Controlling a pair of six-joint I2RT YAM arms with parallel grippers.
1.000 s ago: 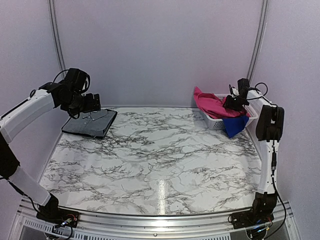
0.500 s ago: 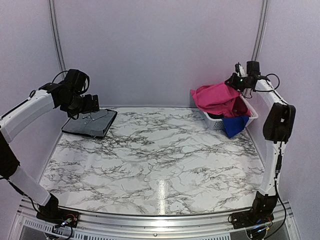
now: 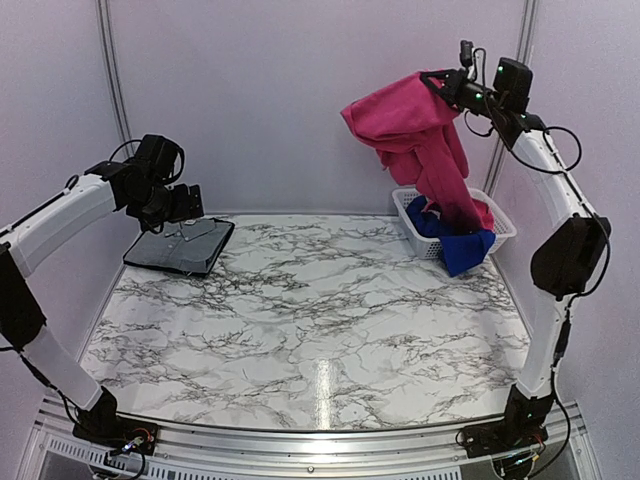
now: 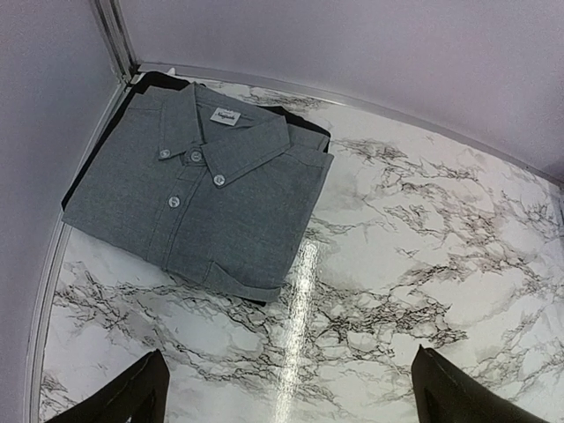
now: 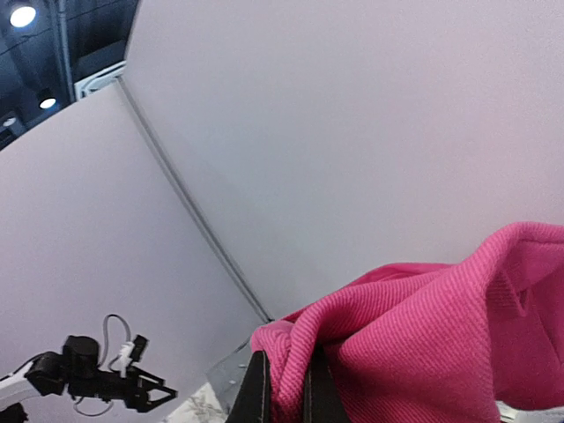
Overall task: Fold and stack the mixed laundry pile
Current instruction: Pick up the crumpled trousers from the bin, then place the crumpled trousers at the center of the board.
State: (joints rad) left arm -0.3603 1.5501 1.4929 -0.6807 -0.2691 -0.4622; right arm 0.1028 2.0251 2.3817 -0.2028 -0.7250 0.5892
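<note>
My right gripper (image 3: 432, 80) is raised high at the back right, shut on a fold of the large magenta-pink garment (image 3: 415, 130). The cloth hangs from it in a long drape down into the white mesh basket (image 3: 421, 243). In the right wrist view the pink knit (image 5: 441, 335) is pinched between my dark fingers (image 5: 257, 392). The royal blue garment (image 3: 462, 248) lies in the basket and spills over its front rim. My left gripper (image 3: 190, 205) hovers at the far left, open and holding nothing (image 4: 286, 374).
A folded grey button shirt (image 4: 203, 185) lies on a dark tray (image 3: 150, 258) in the back left corner, just beyond my left fingertips. Walls close the table at the back and on both sides. The marble tabletop (image 3: 320, 310) spreads between the arms.
My right gripper closed on the pink garment in the basket and lifted it high up and leftward, so it now hangs unfurled. The left arm has barely moved.
</note>
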